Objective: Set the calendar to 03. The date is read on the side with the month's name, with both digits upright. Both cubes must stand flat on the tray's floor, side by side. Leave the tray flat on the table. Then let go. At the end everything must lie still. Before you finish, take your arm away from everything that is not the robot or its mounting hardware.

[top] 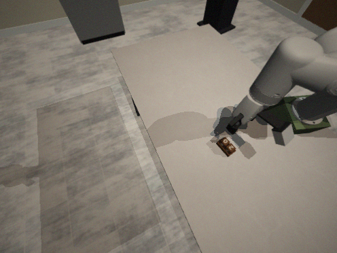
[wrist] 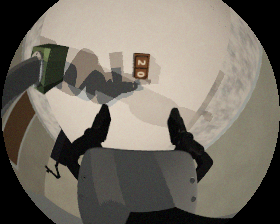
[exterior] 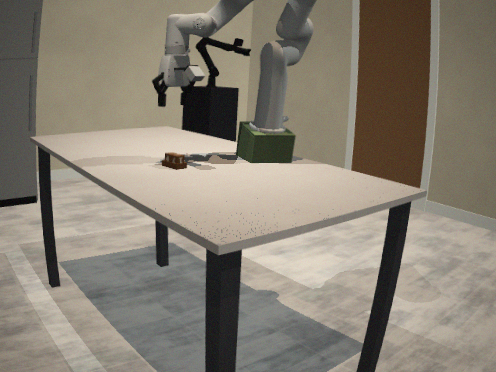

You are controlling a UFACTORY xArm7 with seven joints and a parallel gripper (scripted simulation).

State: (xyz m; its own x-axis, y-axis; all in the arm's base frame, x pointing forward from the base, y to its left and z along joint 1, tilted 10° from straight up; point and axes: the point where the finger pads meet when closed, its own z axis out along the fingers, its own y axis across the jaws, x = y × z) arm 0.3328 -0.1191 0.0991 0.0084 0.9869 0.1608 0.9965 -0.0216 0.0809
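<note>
Two brown cubes stand side by side in the small brown calendar tray (top: pixel 222 149) (exterior: pixel 175 165) (wrist: pixel 141 54), which sits flat on the table. The cube (top: pixel 225 141) (wrist: pixel 140 74) at one end shows a light 0 on top. The cube (top: pixel 231 147) (wrist: pixel 141 62) beside it shows a light 2 on top, lying sideways in the wrist view. Marks on the side faces are too small to read in the exterior view, and I cannot make out the month's name. My gripper (exterior: pixel 172 99) (wrist: pixel 139 113) is open and empty, high above the table and to one side of the tray.
The arm stands on a green base block (exterior: pixel 266 146) (wrist: pixel 56 65) (top: pixel 307 126) at one table edge. A black pedestal (exterior: pixel 210 111) (top: pixel 222 6) stands behind the table, and a grey cabinet (top: pixel 90 9) (exterior: pixel 17 99) off to the left. Arm shadows fall beside the tray.
</note>
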